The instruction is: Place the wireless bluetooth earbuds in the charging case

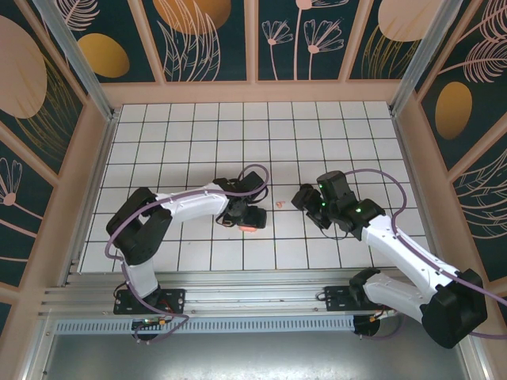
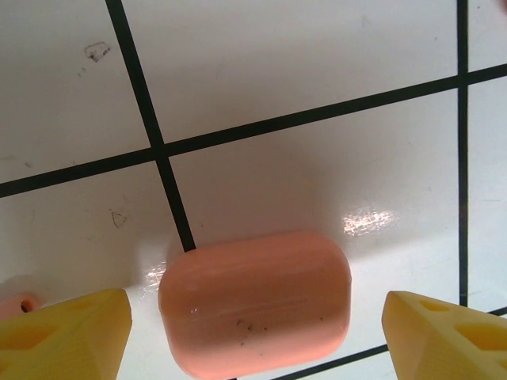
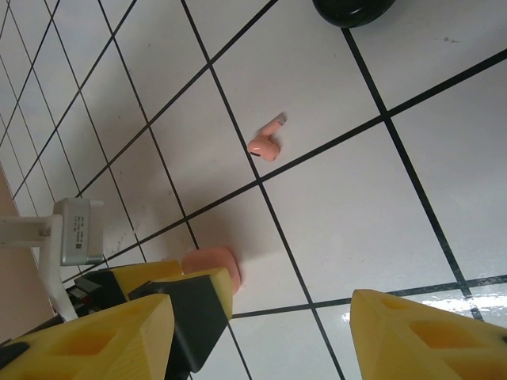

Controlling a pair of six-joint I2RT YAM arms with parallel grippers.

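Note:
A closed pink charging case (image 2: 255,305) lies on the white grid table. My left gripper (image 2: 257,324) stands open around it, with a gap between the case and each yellow finger (image 2: 63,332). From above, this left gripper (image 1: 247,219) covers most of the case (image 1: 248,226). One pink earbud (image 3: 265,142) lies loose on a tile, also seen from above as a pink earbud (image 1: 280,203) between the two grippers. My right gripper (image 3: 261,340) is open and empty just right of it, at the right gripper (image 1: 305,198) in the top view. The black earbuds are out of view.
A dark rounded object (image 3: 352,9), perhaps a black case, sits at the top edge of the right wrist view. A small pink bit (image 2: 16,301) peeks out beside my left finger; I cannot tell what it is. Wooden walls (image 1: 103,111) ring the table.

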